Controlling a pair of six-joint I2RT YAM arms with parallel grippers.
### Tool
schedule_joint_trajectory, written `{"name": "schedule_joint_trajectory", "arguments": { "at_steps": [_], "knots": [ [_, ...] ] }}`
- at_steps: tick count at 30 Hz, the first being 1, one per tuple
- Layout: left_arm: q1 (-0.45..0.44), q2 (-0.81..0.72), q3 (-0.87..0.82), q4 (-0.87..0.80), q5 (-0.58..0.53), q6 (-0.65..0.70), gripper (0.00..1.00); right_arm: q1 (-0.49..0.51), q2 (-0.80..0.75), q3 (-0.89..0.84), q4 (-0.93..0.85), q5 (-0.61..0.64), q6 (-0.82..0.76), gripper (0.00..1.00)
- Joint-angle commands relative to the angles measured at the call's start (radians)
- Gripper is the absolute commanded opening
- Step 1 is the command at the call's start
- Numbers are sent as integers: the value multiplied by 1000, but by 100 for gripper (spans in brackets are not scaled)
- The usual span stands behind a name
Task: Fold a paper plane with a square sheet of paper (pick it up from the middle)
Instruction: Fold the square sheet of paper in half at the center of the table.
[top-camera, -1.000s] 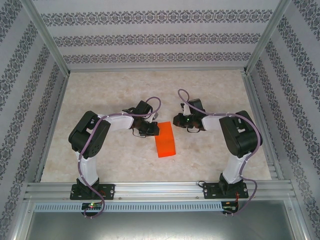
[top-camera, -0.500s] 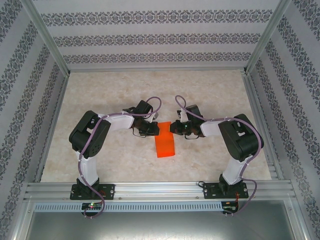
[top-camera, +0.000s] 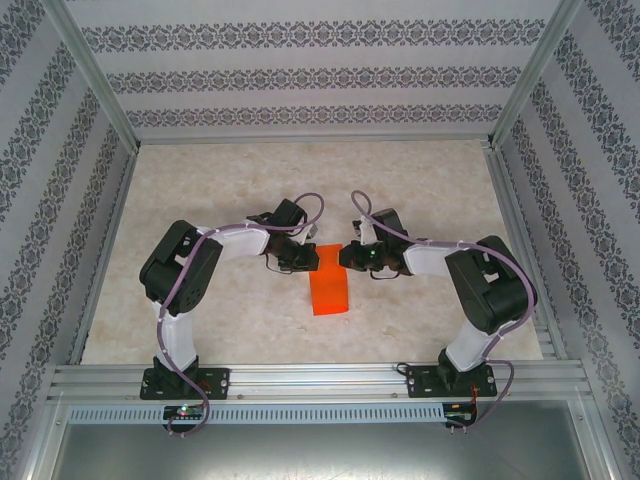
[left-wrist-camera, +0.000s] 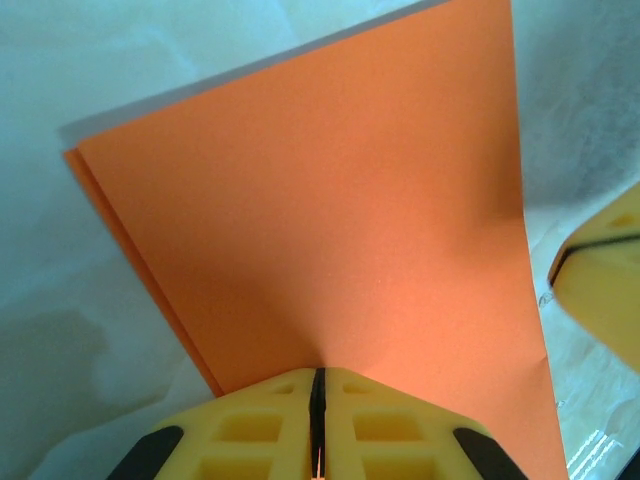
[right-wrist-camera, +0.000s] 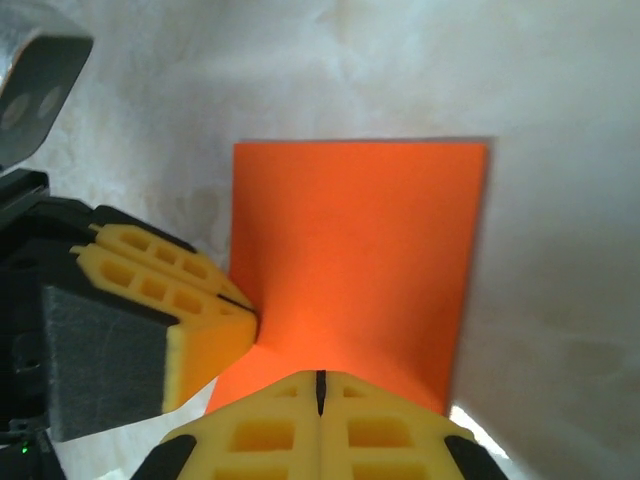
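Where the arms are bolted: the near edge of a pale marbled table (top-camera: 200, 320), left arm on the left and right arm on the right, both reaching inward to the middle.
Task's thing: the square sheet of paper (top-camera: 329, 290), bright orange, lies as an upright rectangle on the table between the two arms.
Paper layers: the left wrist view shows two layers (left-wrist-camera: 330, 220) stacked along one edge, so the sheet is folded over.
Left gripper (top-camera: 305, 260): at the far left corner of the paper.
Left gripper's hold (left-wrist-camera: 317, 375): yellow fingers pressed together, clamped on the paper's edge, which puckers into the seam.
Right gripper (top-camera: 348, 257): at the far right corner of the paper, close to the left one.
Right gripper's hold (right-wrist-camera: 320, 378): fingers pressed together at the paper (right-wrist-camera: 360, 250); I cannot tell whether paper is pinched between them.
Paper relative to grippers: it stretches toward the arm bases from both fingertips; the left gripper's tip (right-wrist-camera: 245, 320) touches its side edge.
Surroundings: patterned walls (top-camera: 300, 80) with metal posts beyond the table.
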Motion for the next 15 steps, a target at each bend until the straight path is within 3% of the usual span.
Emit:
{"name": "schedule_joint_trajectory", "arguments": {
  "at_steps": [1, 15],
  "knots": [
    [-5, 74, -37, -171, -127, 40, 12, 20, 46, 10, 37, -58, 25, 4],
    [2, 72, -39, -192, -133, 56, 12, 10, 61, -51, -75, -51, -66, 4]
  ]
}}
